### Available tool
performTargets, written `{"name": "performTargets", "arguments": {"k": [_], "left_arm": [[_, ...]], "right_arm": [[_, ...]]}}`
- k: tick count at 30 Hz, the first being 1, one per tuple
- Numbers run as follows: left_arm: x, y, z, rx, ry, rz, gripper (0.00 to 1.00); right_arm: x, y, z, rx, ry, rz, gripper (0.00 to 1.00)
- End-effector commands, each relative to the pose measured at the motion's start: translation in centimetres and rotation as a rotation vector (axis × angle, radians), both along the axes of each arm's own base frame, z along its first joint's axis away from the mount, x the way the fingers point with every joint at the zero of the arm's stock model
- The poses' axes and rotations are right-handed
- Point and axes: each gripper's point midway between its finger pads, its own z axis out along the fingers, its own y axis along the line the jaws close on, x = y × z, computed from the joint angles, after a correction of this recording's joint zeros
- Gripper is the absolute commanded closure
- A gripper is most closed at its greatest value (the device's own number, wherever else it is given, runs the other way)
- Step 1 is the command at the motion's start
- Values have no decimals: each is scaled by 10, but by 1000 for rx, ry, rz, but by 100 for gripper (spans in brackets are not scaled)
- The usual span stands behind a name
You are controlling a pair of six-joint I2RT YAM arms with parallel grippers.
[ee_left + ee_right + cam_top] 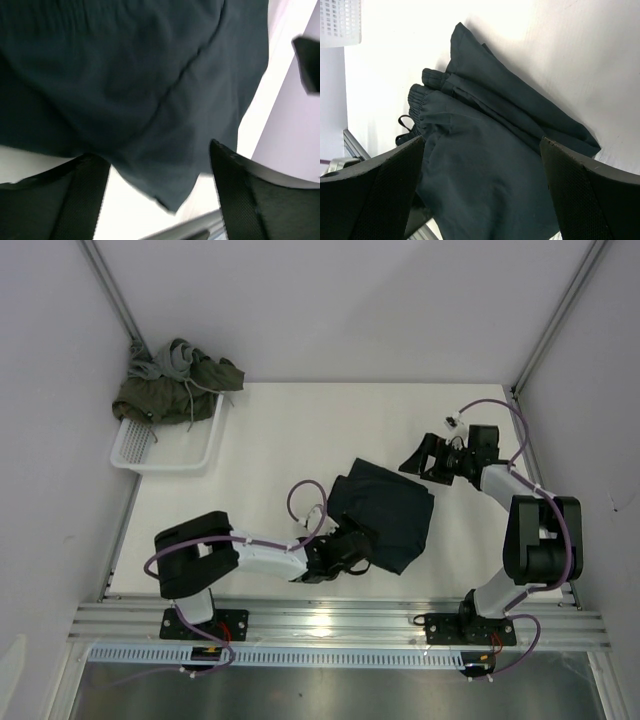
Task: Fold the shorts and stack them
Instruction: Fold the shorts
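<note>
The left arm [265, 558] lies low and reaches sideways across the near edge of the white table [280, 440]. The left gripper [152, 150] sits right at the near left edge of the dark navy shorts [385, 508]. Its two black fingers [85, 200] are wide apart, and a corner of the cloth shows in the gap between them. They are not squeezing it.

The right arm [540, 530] stands up tall and bends over toward the middle. The right gripper [482, 141] hangs above the far right side of the navy shorts. Its jaws are spread wide with nothing in them.

The navy shorts lie in flat layers in the middle of the table, between the two grippers. The olive green shorts [165, 395] and the light grey shorts [170, 358] are piled on the far end of the white mesh basket [190, 455] in the far left corner
</note>
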Motion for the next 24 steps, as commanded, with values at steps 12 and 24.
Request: {"name": "performTargets", "arguments": {"k": [12,24], "left_arm": [[89,47,-28,105,-92,-165,100],[89,83,-38,361,-81,-928,99]], "right_arm": [[-4,2,28,21,-97,13,0],[-17,10,-17,-66,47,-12,1]]}}
